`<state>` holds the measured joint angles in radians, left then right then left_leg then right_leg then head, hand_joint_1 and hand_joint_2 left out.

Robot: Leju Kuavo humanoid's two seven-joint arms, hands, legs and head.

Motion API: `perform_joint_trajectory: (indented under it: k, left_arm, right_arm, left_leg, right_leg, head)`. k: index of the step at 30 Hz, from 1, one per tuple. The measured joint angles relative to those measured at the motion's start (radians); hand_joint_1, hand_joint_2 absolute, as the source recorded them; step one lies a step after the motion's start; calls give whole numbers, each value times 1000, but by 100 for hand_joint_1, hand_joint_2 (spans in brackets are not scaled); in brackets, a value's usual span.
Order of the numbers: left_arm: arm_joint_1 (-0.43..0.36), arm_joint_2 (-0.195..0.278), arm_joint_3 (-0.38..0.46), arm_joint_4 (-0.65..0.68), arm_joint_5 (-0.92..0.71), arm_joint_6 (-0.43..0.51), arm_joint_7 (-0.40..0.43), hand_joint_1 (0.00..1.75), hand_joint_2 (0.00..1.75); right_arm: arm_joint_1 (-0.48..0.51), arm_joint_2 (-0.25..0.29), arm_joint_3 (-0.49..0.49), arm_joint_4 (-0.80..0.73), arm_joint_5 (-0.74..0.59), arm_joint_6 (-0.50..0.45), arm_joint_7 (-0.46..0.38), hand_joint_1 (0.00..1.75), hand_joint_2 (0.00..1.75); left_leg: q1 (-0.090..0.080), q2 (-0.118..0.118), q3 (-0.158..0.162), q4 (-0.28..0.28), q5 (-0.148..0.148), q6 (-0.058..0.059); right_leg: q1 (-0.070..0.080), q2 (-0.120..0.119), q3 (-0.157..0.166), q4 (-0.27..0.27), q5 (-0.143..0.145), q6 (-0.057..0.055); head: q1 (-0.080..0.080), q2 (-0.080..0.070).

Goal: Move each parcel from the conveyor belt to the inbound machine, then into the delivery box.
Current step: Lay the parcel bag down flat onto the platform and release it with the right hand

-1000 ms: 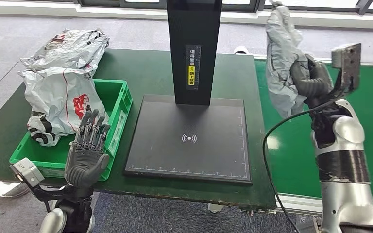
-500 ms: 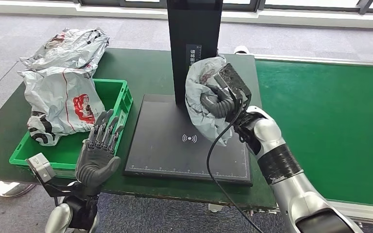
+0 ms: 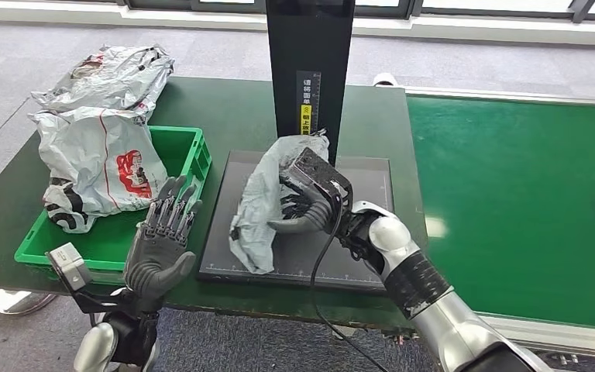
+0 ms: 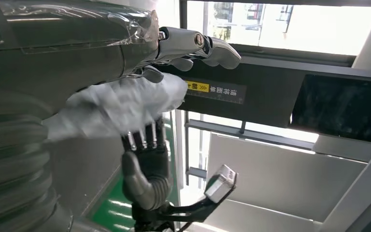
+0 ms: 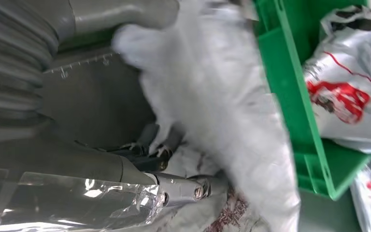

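Parcel (image 3: 259,209) lies draped across the scanner plate (image 3: 364,240), right hand (image 3: 304,208) letting go of it, presumably leaving it there for reading. Left hand (image 3: 159,244) waits, fingers apart, beside the green box (image 3: 194,167), likely ready to receive. One parcel fills that box.

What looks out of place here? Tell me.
The green crate is overfilled: one grey bag bulges over its rim, and another bag lies on the table behind it. The right hand releases a crumpled bag on the black scanner plate, as intended.
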<state>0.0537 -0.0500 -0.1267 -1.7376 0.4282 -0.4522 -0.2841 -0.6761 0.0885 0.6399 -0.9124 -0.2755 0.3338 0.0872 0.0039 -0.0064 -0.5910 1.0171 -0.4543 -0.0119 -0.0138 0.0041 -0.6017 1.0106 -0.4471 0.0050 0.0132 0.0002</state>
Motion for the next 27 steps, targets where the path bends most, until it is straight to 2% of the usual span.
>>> perform_joint_trajectory:
  k: [12, 17, 21, 27]
  left_arm:
    - [-3, 0, 0, 1, -6, 0, -2, 0, 175]
    - [8, 1, 0, -4, -10, 5, -8, 0, 175]
    - [35, 1, 3, -23, -23, 30, -20, 0, 175]
    - [93, -1, 25, -64, -59, 65, -33, 0, 175]
  right_arm:
    - [-10, -13, 19, 39, -38, -17, -2, 0, 175]
    - [-25, -42, 13, 36, -50, -16, -62, 0, 175]
    - [-11, -85, -24, -82, -17, -61, -122, 0, 175]
    - [87, -159, -121, -407, 78, -122, -175, 0, 175]
  left_leg:
    - [0, 0, 0, 0, 0, 0]
    - [0, 0, 0, 0, 0, 0]
    - [0, 0, 0, 1, 0, 0]
    - [0, 0, 0, 0, -2, 0]
  right_leg:
    - [0, 0, 0, 0, 0, 0]
    - [0, 0, 0, 0, 0, 0]
    - [0, 0, 0, 0, 0, 0]
    - [0, 0, 0, -1, -1, 0]
  head:
    - [0, 0]
    - [0, 0]
    - [0, 0]
    - [0, 0]
